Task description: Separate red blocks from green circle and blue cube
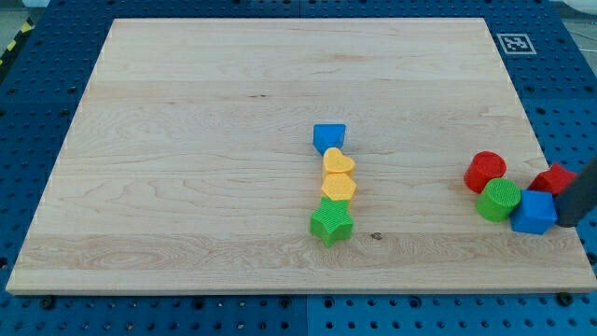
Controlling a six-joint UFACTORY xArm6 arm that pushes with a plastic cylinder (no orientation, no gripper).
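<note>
on the wooden desk there were eight blocks in all, lying in two groups. near the middle stood a column of four, running from the view's top to its bottom: one blue block of a shape i could not name, one yellow heart touching it from below, one yellow hexagon-like block against the heart, and one green star at the foot. well apart from these, by the view's right edge, sat the other four, packed close. there were two red blocks: a red round block at the upper left of the cluster and a red block at its upper right, partly hidden so that its shape was unclear. between and below them lay the one green circle, touching the red round block, and just to its right the one blue cube, touching the circle and lying right under the second red block. so by colour i counted two red, two green, two blue and two yellow. the dark rod came in at the view's right edge, and my tip stood right against the blue cube's right side, just below the hidden red block. there was no pincer on this arm, so of its state i could tell nothing.
</note>
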